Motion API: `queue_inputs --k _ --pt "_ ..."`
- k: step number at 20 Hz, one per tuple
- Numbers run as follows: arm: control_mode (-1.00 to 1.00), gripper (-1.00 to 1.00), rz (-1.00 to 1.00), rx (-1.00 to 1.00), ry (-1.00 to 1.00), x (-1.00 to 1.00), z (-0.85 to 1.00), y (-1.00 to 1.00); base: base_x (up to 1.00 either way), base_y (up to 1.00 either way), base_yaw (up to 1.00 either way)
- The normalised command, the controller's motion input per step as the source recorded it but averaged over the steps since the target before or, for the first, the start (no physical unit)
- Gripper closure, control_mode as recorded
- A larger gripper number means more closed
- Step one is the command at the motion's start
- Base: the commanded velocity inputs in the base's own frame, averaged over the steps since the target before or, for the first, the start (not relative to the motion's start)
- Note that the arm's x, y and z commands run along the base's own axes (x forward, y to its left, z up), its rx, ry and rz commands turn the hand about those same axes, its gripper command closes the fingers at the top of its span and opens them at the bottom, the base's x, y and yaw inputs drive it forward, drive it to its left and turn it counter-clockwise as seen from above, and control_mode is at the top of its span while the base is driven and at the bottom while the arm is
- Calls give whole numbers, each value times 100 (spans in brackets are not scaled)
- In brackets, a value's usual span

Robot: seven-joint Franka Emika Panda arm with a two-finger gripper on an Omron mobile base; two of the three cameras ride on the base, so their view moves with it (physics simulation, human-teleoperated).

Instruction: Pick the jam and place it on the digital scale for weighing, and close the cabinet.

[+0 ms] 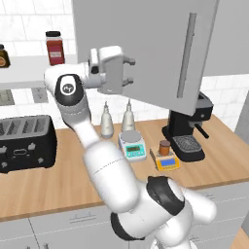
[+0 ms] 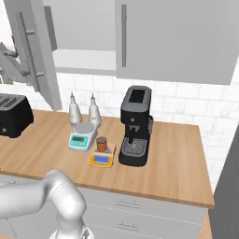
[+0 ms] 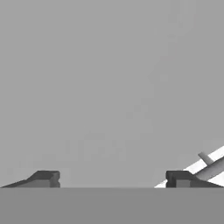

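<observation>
The cabinet (image 1: 146,44) hangs open, its plain grey left door swung out toward the room, and the hand (image 1: 130,71) is raised right up against that door's flat face, fingers spread wide with nothing between them. In the hand view the two dark fingertips (image 3: 46,178) sit far apart with only grey door panel ahead, and the long bar handle (image 3: 210,168) slants in at the lower right corner.

Beside the cabinet, off behind the hand on the white shelf (image 1: 29,70), stands a taller red jar with a black lid (image 1: 55,47); another dark-lidded jar (image 1: 3,56) shows at the picture's edge.

Well below the hand, on the wooden counter (image 1: 58,185), the jam (image 1: 165,147) already sits upright on the digital scale (image 1: 167,161). It is a short orange-brown jar with a darker brown lid, resting on the grey plate of the small yellow-orange scale, whose blue display faces the front.

Just beside it is a white-and-teal scale (image 1: 133,145), with two pale bottles (image 1: 116,119) behind and a black coffee machine (image 1: 187,129) on the far side. A black toaster (image 1: 25,142) sits far below and behind the hand.
</observation>
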Motion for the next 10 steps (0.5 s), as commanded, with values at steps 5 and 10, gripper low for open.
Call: queue_inputs --k 5,10 --pt "-100 -100 55 12 -1 67 0 -94 0 0 0" --pt "-100 -100 61 11 -4 69 0 -86 0 0 0"
